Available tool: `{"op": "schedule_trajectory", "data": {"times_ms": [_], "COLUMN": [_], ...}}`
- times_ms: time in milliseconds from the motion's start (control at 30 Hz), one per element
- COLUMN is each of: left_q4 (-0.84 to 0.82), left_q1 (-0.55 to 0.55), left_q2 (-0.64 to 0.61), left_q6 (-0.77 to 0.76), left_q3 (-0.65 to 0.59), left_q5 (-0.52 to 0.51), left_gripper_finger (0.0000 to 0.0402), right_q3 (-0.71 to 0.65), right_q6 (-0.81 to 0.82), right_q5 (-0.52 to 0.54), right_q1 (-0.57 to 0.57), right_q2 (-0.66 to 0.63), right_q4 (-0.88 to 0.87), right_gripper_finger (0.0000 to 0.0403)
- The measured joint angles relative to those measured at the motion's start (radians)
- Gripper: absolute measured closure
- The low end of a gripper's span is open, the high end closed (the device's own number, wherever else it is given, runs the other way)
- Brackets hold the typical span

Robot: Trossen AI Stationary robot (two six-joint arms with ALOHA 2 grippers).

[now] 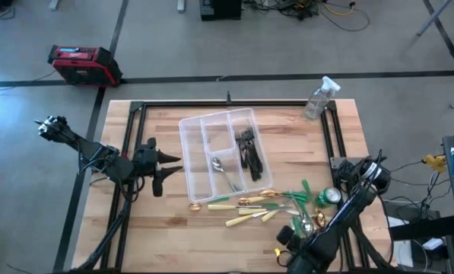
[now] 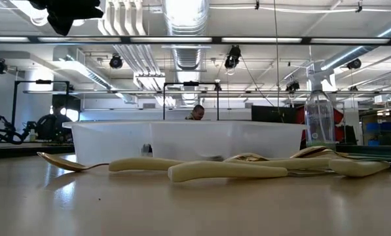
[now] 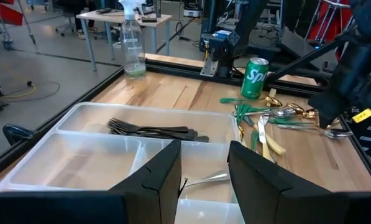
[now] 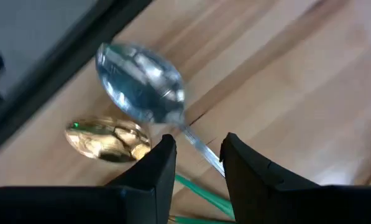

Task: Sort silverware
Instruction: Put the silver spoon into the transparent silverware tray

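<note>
From above, on the wooden table (image 1: 173, 228), a clear divided tray (image 1: 223, 156) sits mid-table; dark forks (image 1: 247, 148) fill its right compartment and one silver spoon (image 1: 225, 173) lies in the middle one; a clear spray bottle (image 1: 320, 97) stands at the far right corner and a green can (image 1: 331, 197) near the right edge; loose cutlery (image 1: 265, 207), cream-handled knives, gold spoons and green-handled pieces, is spread just in front of the tray toward the can; the left gripper (image 1: 172, 167) hangs beside the tray's left wall, the right gripper (image 1: 296, 236) low over the pile's near end.

At table height, cream-handled knives (image 2: 228, 171) and a gold spoon (image 2: 67, 161) lie in front of the tray's wall (image 2: 182, 141); the bottle (image 2: 319, 118) rises behind on the right.

From the left wrist, its fingers (image 3: 163, 180) stand spread with nothing between them, over the tray's near rim (image 3: 79, 112); forks (image 3: 154, 131) rest in one compartment; the can (image 3: 255, 78) and scattered pieces (image 3: 266, 118) lie beyond.

From the right wrist, the fingers (image 4: 154, 171) flank the thin handle of a shiny silver spoon (image 4: 141, 81), its bowl beside a gold spoon bowl (image 4: 107, 140); whether they pinch it I cannot tell.
</note>
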Motion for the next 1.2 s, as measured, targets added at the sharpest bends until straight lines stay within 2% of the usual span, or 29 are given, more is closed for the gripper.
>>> {"op": "schedule_trajectory", "data": {"times_ms": [167, 333, 467, 633, 700, 933, 1200], "left_q4": [-0.001, -0.002, -0.002, -0.003, -0.003, -0.003, -0.004], "left_q1": [0.0, 0.0, 0.0, 0.0, 0.0, 0.0, 0.0], "left_q2": [0.0, 0.002, 0.002, 0.004, 0.004, -0.014, -0.05], "left_q6": [0.004, 0.018, 0.018, 0.018, 0.016, -0.016, -0.015], "left_q3": [0.0, 0.0, 0.0, 0.0, 0.0, 0.0, 0.0], "left_q5": [0.001, 0.003, 0.003, 0.004, 0.003, 0.005, -0.009], "left_gripper_finger": [0.0283, 0.0283, 0.0283, 0.0283, 0.0283, 0.0283, 0.0283], "right_q3": [-0.002, 0.001, 0.001, 0.0, -0.001, 0.041, 0.224], "right_q6": [-0.13, -0.176, -0.174, -0.125, -0.106, -0.044, -0.006], "right_q5": [0.025, 0.054, 0.047, 0.038, 0.032, 0.027, 0.152], "right_q1": [0.005, -0.002, -0.014, -0.062, -0.082, -0.156, -0.29], "right_q2": [0.049, 0.094, 0.113, 0.109, 0.109, 0.104, 0.047], "right_q4": [-0.003, 0.0, 0.004, 0.029, 0.031, 0.031, 0.0], "right_gripper_finger": [0.0266, 0.0263, 0.0291, 0.0376, 0.0394, 0.0399, 0.0401]}}
